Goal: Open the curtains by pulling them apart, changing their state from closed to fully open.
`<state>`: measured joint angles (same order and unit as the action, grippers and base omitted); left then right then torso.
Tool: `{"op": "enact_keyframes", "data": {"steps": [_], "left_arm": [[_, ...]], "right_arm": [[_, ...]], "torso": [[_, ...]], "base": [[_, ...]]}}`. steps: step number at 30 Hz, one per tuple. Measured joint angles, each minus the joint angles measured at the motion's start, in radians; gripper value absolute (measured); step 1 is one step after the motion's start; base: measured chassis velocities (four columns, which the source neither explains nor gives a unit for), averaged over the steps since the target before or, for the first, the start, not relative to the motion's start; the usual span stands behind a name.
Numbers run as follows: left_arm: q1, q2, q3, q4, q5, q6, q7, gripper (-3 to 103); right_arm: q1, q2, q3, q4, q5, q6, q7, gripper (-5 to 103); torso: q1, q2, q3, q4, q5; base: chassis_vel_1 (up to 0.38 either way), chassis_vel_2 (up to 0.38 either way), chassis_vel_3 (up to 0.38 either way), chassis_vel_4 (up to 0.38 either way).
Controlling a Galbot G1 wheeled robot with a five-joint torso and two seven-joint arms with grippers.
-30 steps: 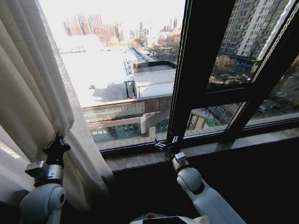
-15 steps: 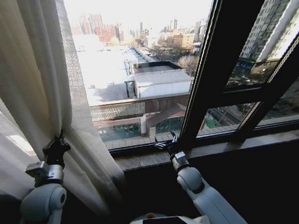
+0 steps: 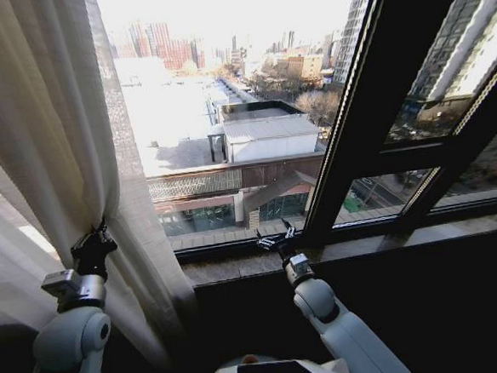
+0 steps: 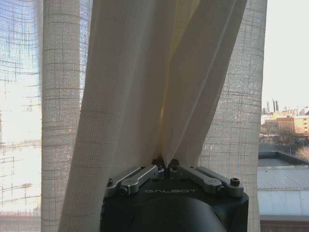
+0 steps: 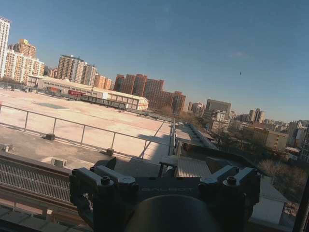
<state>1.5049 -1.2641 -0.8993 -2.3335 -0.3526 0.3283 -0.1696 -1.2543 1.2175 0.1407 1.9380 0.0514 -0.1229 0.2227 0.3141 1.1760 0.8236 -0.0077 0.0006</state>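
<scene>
The curtains (image 3: pixel 50 149) hang as a bunched sheer white panel at the left of the window. In the head view my left gripper (image 3: pixel 96 246) is low on that bunch, at its inner edge. The left wrist view shows this gripper (image 4: pixel 166 164) shut on a pinched fold of the curtains (image 4: pixel 135 87), which fan upward from the fingertips. My right gripper (image 3: pixel 274 236) is at the window sill in the middle, open and holding nothing. It faces the bare glass, and in the right wrist view its fingers (image 5: pixel 104 180) are spread apart.
A thick dark window frame bar (image 3: pixel 355 119) slants up on the right, with a crossbar beside it. The stone sill (image 3: pixel 372 248) runs along the bottom of the glass above a dark wall. City rooftops lie beyond the glass.
The dark window frame has shifted right in the head picture. The left gripper stays shut on the curtain, and the stretch of bare glass between curtain edge and frame bar has widened.
</scene>
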Motion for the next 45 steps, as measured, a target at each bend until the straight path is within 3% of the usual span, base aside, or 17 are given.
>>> {"op": "enact_keyframes", "data": {"steps": [41,45], "left_arm": [[-0.006,-0.024,-0.001,-0.006,0.01,-0.003,-0.006,0],[-0.019,-0.023,-0.018,0.004,-0.006,-0.003,-0.028,0]], "right_arm": [[-0.005,-0.002,0.007,0.005,-0.001,0.007,0.007,100],[-0.003,0.0,0.007,-0.002,-0.001,0.023,0.007,100]], "torso": [[0.0,0.0,0.0,0.0,-0.0003],[0.0,0.0,0.0,0.0001,-0.0006]], "base": [[0.045,0.046,-0.045,-0.045],[0.023,0.03,-0.013,-0.021]]}}
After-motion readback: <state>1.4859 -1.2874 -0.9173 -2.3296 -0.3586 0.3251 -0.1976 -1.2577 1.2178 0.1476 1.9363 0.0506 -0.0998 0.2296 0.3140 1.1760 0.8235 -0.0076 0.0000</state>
